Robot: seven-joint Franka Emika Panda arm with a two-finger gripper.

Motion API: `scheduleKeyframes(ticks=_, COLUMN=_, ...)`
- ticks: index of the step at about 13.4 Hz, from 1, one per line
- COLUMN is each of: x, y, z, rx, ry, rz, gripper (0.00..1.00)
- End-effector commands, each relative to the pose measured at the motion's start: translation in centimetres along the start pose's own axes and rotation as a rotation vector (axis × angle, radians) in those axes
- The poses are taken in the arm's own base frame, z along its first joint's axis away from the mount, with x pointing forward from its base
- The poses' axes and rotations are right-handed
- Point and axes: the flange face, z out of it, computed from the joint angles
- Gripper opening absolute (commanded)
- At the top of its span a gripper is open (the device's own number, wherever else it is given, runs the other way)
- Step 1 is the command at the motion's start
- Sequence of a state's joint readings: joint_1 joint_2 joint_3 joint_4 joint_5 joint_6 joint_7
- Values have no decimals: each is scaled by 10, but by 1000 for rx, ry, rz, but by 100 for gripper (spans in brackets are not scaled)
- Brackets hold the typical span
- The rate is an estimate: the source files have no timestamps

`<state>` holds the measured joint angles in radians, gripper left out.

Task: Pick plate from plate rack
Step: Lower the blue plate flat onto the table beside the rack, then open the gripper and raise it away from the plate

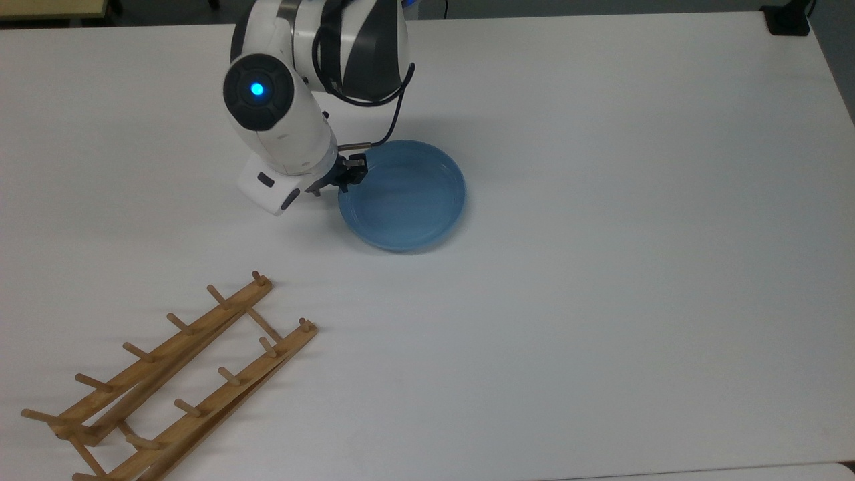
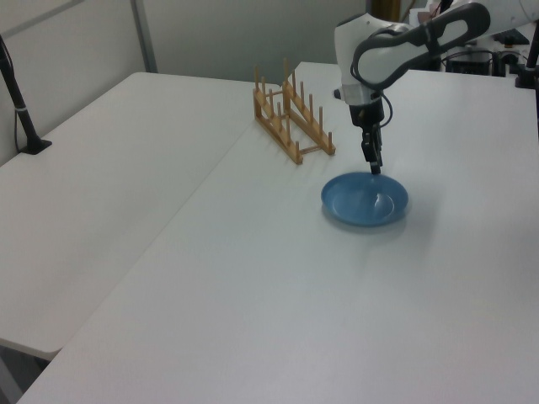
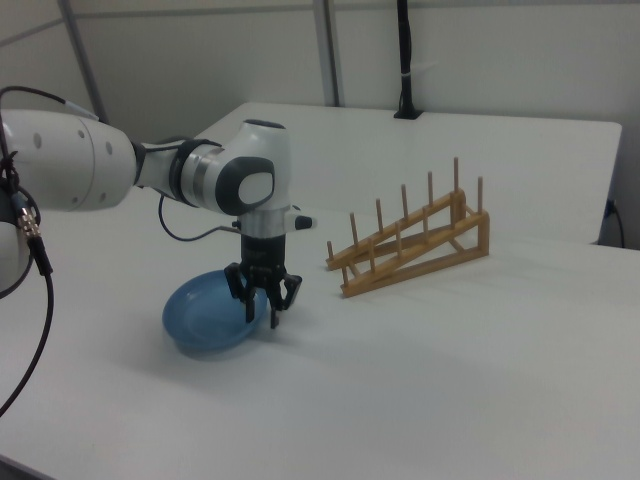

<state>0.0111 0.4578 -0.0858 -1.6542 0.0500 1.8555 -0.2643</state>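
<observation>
The light-blue plate (image 1: 407, 197) (image 2: 362, 202) (image 3: 205, 320) lies flat on the white table, rim up, well away from the wooden plate rack (image 1: 174, 374) (image 2: 290, 118) (image 3: 410, 240), whose pegs hold nothing. My gripper (image 1: 343, 179) (image 2: 376, 171) (image 3: 260, 312) points down at the plate's rim on the top view's left. In the right view its dark fingers (image 3: 273, 315) stand apart, one on each side of the rim, so it is open.
A black post (image 2: 17, 93) (image 3: 403, 60) is clamped at the edge of the adjoining table. A black object (image 1: 788, 20) sits at the top view's upper right corner. White table surface stretches to the top view's right of the plate.
</observation>
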Motion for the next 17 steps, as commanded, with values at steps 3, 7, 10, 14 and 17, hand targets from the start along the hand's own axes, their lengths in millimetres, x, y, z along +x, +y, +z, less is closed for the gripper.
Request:
scheduleKeyframes(ticks=3, x=-8, y=-6, z=-25, rx=-71, ry=19, rz=-9, gripper=100)
scheduleKeyframes(ticks=7, x=-43, y=-14, z=-126, rx=-88, ry=182, rz=103, gripper=100)
scheduleKeyframes(ticks=10, x=-69, y=-24, z=-160, rx=-96, ry=193, rz=235, gripper=100)
scheduleKeyframes(ticks=14, x=-93, y=-41, z=-187, rx=-133, ry=196, rz=271, gripper=100)
scheduleKeyframes(ticks=17, x=-100, y=-37, z=-191, rx=-132, ry=209, rz=249, gripper=100)
